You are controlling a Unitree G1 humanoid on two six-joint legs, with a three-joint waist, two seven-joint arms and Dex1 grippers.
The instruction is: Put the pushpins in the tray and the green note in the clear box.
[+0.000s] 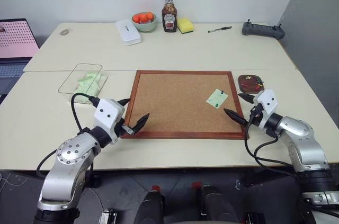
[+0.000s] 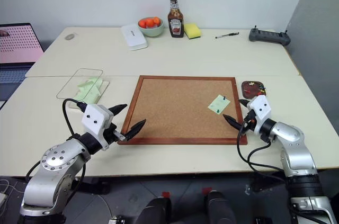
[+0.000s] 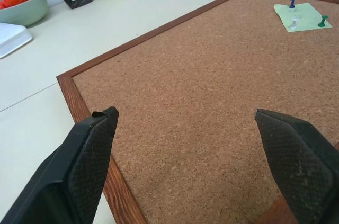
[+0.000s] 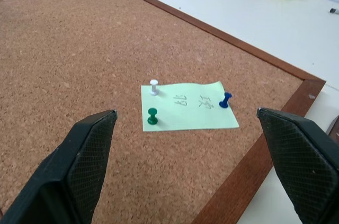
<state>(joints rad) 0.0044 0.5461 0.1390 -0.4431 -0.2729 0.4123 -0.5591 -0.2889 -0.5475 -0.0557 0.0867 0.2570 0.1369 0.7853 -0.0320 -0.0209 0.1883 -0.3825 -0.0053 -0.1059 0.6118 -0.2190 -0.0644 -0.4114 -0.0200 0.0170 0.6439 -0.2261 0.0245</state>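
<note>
Jaws wide; square green note [image 4: 186, 106] on grainy cork board [image 4: 79, 49].

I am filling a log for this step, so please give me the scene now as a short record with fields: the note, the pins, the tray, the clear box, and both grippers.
green note: lies on the cork board, near its right edge
pushpins in note: three, white, green, blue
tray: on the table right of the board, a few pins already in it
clear box: left of the board, pale green slips inside
left gripper: open, over the board's near left corner
right gripper: open, facing the note, holds nothing
</note>
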